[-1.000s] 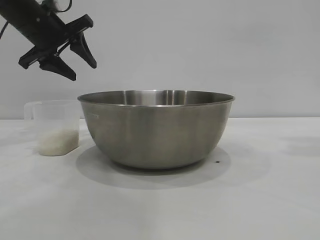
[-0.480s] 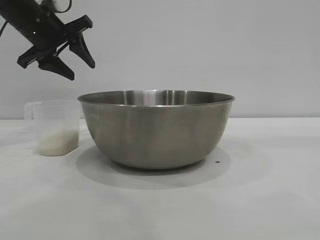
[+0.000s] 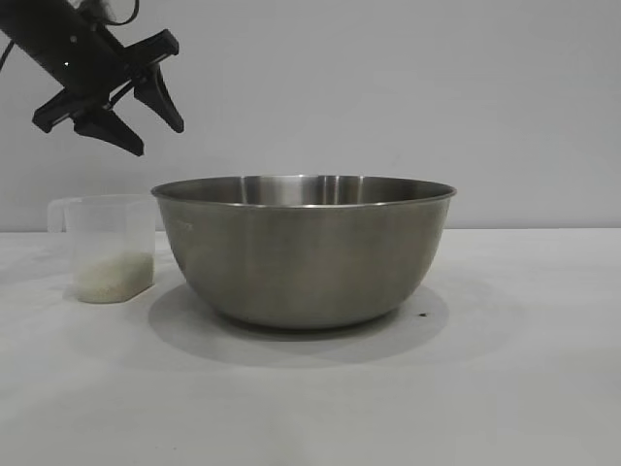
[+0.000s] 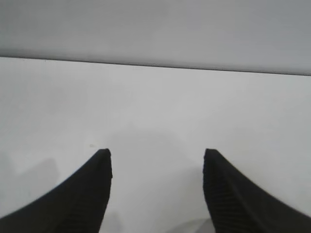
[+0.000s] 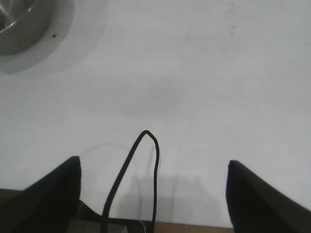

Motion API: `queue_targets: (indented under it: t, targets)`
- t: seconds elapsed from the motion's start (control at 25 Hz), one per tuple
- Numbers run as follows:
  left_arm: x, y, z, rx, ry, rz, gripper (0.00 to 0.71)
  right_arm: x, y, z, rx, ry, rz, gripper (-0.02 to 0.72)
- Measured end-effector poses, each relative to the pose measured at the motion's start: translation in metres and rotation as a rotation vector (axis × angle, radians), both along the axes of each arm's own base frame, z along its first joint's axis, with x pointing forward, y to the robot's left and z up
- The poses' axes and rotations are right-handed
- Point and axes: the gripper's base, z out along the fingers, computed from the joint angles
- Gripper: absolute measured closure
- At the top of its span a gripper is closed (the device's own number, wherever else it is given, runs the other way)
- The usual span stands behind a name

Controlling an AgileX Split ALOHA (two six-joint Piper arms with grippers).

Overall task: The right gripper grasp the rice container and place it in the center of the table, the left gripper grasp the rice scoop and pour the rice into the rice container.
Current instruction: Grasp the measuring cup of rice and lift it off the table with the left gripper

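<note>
The rice container (image 3: 303,252), a big steel bowl, stands in the middle of the white table (image 3: 505,388). Close beside it on the left is the rice scoop (image 3: 109,243), a clear plastic cup with rice (image 3: 114,276) in its bottom. My left gripper (image 3: 160,139) hangs open in the air above the scoop, touching nothing. In the left wrist view the left gripper (image 4: 156,154) shows mostly bare table between its fingers, with a bit of a curved grey rim at the bottom. The right gripper (image 5: 153,162) is open and empty over the table, out of the exterior view, with the bowl's edge (image 5: 14,24) far off.
A thin black cable (image 5: 127,170) loops up between the right gripper's fingers. The table's near edge (image 5: 194,228) runs just behind it. A small dark speck (image 3: 423,314) lies on the table by the bowl's shadow. A plain grey wall (image 3: 437,97) stands behind.
The left gripper has drifted very slightly to the left and stays open. Bowl and scoop have not moved.
</note>
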Motion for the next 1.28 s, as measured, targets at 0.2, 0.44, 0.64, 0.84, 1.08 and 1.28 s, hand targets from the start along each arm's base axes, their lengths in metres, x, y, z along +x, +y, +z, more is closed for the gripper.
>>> queue_targets:
  t: [0.2,0.44,0.64,0.84,1.08,1.28]
  targets:
    - [0.0,0.0,0.0,0.001,-0.001,-0.001,0.296,-0.014,0.0,-0.001,0.001,-0.092,-0.002,0.158]
    - [0.0,0.0,0.0,0.007,-0.003,-0.005,0.296,-0.026,0.0,-0.001,0.005,-0.18,-0.004,0.158]
    - [-0.002,0.008,0.005,0.045,-0.013,-0.03,0.296,-0.027,0.0,-0.002,0.007,-0.186,-0.003,0.158]
    - [-0.013,0.027,0.037,0.11,-0.061,-0.077,0.296,-0.027,0.0,-0.001,0.008,-0.186,-0.002,0.158]
    - [-0.042,0.05,0.089,0.186,-0.09,-0.148,0.296,-0.027,0.0,-0.001,0.009,-0.186,-0.003,0.158]
    - [-0.07,0.061,0.112,0.25,0.016,-0.147,0.296,-0.027,0.0,-0.001,0.01,-0.186,-0.003,0.158]
